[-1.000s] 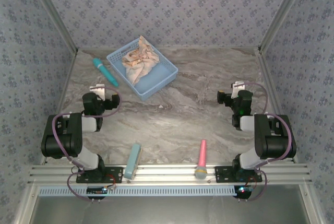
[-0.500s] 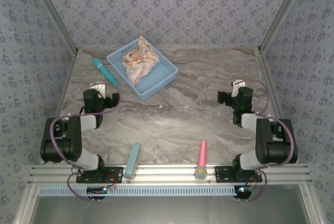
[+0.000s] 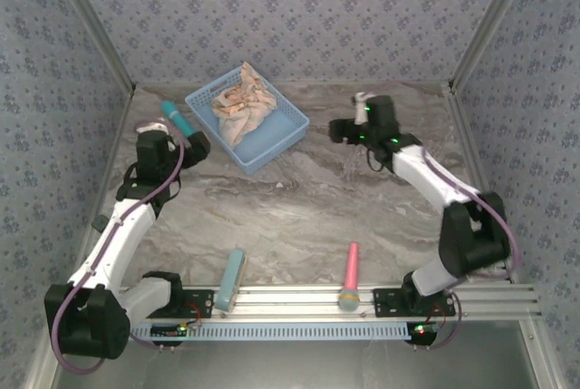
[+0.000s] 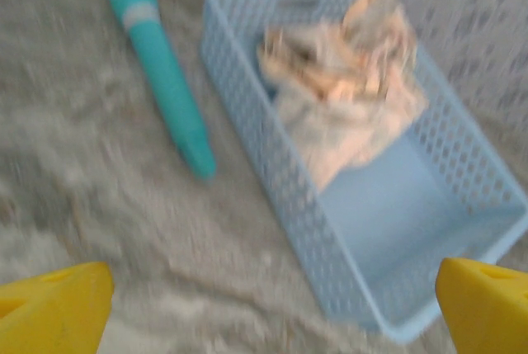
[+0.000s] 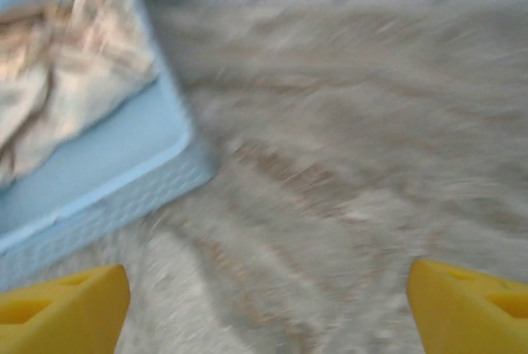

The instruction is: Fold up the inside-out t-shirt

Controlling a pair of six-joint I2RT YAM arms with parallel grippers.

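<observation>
The inside-out t-shirt [image 3: 243, 103] lies crumpled in a light blue basket [image 3: 276, 146] at the back of the table. It is peach-tan with a faded brown print. My left gripper [image 3: 193, 145] hovers just left of the basket, open and empty. My right gripper [image 3: 338, 129] hovers just right of the basket, also open and empty. In the left wrist view the t-shirt [image 4: 346, 90] fills the far end of the basket [image 4: 276, 172], beyond the left gripper [image 4: 272, 321]. In the right wrist view, the basket corner [image 5: 124, 177] and t-shirt [image 5: 58, 98] are up left of the right gripper [image 5: 268, 313].
A teal wand-shaped tool [image 3: 184, 126] [image 4: 165, 94] lies left of the basket, close to my left gripper. A pale blue block [image 3: 231, 278] and a pink-handled microphone [image 3: 350, 273] lie near the front rail. Patterned walls close in three sides.
Both arms have unfolded from their tucked poses at the table's sides. The left gripper has mostly risen, and the right has swung forward and inward to the basket. The t-shirt and basket have not moved.
</observation>
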